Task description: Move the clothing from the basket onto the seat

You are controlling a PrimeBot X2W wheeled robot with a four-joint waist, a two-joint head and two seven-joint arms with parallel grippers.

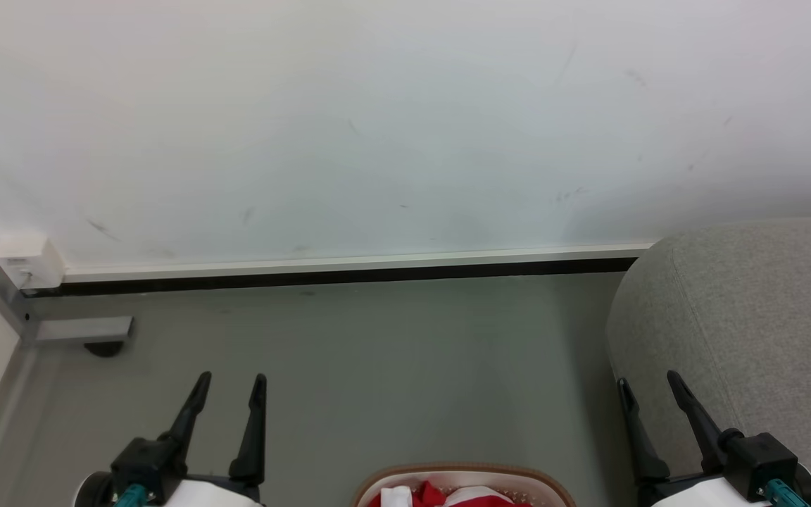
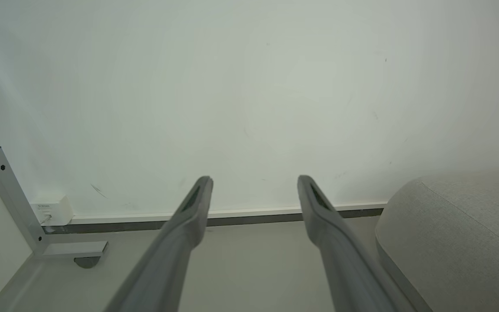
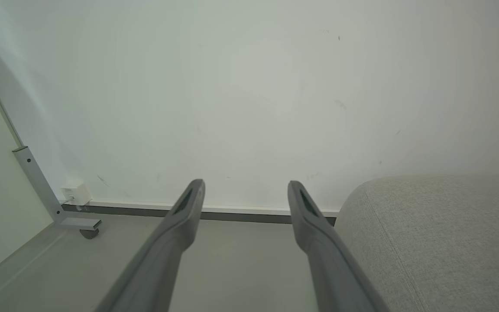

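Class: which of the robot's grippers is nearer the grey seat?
Right. The right gripper hangs open at the seat's rounded edge; the left gripper sits across the floor, on the far side of the basket.

Bright, even, diffuse light, faint shadow on the floor (image 1: 377, 352) beside the seat (image 1: 750, 317), darker wrist-view corners.

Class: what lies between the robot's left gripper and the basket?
A bare stretch of grey floor separates the left gripper from the basket; the head view shows it.
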